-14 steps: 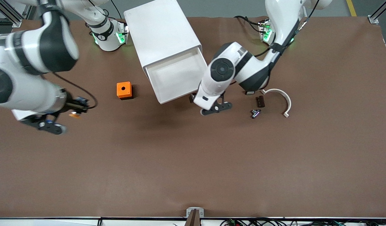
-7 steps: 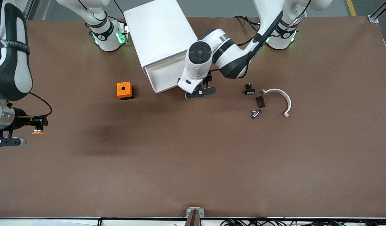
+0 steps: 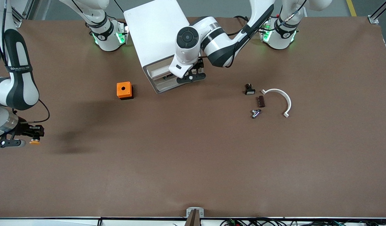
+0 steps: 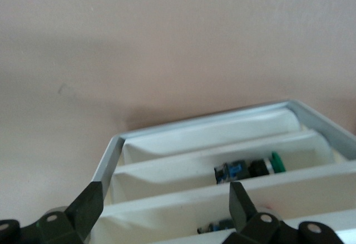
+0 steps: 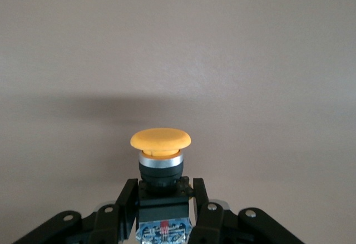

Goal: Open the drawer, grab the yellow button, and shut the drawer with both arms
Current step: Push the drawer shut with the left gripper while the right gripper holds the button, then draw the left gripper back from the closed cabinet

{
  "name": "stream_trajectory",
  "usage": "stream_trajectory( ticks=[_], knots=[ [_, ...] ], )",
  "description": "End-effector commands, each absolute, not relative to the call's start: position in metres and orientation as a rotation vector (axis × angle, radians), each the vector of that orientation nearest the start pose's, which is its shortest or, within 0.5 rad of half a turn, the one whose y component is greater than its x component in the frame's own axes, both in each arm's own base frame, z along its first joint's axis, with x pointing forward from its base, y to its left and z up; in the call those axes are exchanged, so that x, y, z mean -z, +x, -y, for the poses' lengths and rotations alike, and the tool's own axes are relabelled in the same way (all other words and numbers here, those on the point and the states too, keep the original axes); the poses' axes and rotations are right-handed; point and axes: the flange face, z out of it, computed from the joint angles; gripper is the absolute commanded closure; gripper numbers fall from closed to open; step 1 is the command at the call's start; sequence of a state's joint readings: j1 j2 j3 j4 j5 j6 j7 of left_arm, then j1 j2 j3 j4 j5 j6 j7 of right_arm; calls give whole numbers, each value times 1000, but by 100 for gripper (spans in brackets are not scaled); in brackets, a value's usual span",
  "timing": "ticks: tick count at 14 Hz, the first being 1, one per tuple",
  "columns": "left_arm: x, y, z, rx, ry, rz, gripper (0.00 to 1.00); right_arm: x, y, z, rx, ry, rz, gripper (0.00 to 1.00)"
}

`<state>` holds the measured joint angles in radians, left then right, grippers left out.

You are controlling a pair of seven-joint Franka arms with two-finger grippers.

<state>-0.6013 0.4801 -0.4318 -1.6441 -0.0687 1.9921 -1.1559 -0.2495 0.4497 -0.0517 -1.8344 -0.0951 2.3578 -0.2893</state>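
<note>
- Since a second ago we see the left arm (image 3: 211, 40) has swung up over the cabinet (image 3: 155, 31), and the top drawer (image 3: 163, 82), then pulled far out, now shows only a narrow strip.
- We see the right arm (image 3: 13, 78) has pulled back toward its own end of the table (image 3: 193, 157).
- Our left gripper (image 3: 191, 76) sits at the drawer's front, jaws spread wide and holding nothing.
- Our right gripper (image 5: 161, 210) hangs over bare table, jaws clamped on the button (image 5: 161, 160), orange cap outward.
- We see the orange cube (image 3: 124, 90) resting near the cabinet.
</note>
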Motion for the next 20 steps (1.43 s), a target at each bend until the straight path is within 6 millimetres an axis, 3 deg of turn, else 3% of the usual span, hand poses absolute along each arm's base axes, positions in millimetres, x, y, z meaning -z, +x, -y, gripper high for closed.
stream_trajectory(
  ticks=[1,3,5,8,11,13,15,16,17,18,20],
  knots=[
    [-355,338,561,-409,-3116,285,0,-256,616,190,43,-3243,118,85],
    [-354,332,565,-413,-3109,295,0,-223,612,189,-30,-3228,122,82],
    [-349,327,568,-422,-3102,287,0,-203,609,189,-68,-3219,122,81],
    [-352,355,555,-411,-3116,329,0,-191,607,190,-86,-3215,107,81],
    [-373,423,517,-370,-3151,492,0,-185,606,190,-95,-3210,68,80],
    [-392,479,473,-328,-3180,599,0,-185,606,190,-91,-3214,2,79],
    [-414,525,414,-233,-3169,669,0,-185,607,189,-90,-3214,-6,76],
    [-424,540,392,-173,-3167,672,0,-186,607,189,-90,-3214,-6,58],
    [-433,553,372,-131,-3166,687,0,-187,609,187,-85,-3215,-1,6],
    [-442,565,347,-100,-3154,732,0,-190,610,185,-78,-3217,3,0],
    [-456,584,302,-68,-3122,785,0,-197,616,180,-71,-3220,14,0]
  ],
)
